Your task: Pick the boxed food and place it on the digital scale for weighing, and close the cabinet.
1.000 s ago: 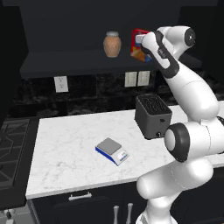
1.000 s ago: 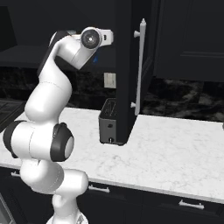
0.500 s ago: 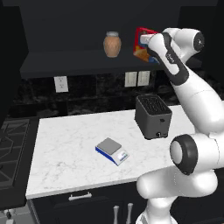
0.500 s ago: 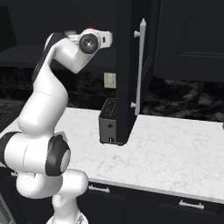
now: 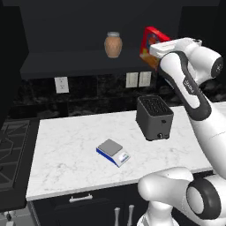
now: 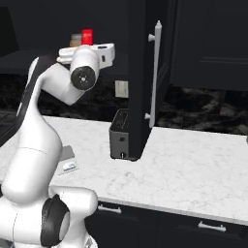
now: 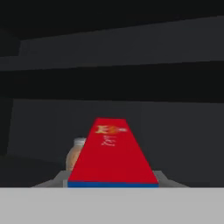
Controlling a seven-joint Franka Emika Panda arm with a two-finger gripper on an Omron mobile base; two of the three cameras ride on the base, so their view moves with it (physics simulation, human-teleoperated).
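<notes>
Kitchen — marble counter (image 5: pixel 66 150) w/ toaster (image 5: pixel 153 117), stove (image 5: pixel 11 145), dark cabinet (image 6: pixel 145 72) — rendered.

We note white marble surface (image 5: pixel 70 145), black backsplash (image 5: pixel 97 90) bearing wall outlets (image 5: pixel 62 84), dark lower drawers (image 6: pixel 193 225), dim lighting.

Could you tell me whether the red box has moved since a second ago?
Yes. The red box, once upright right of the jar, now tilts and sits slightly higher.

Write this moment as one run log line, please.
phase: lifting boxed food from cabinet shelf | tool: shut on boxed food, box tilted | digital scale: bare, on counter | cabinet door: open
</notes>
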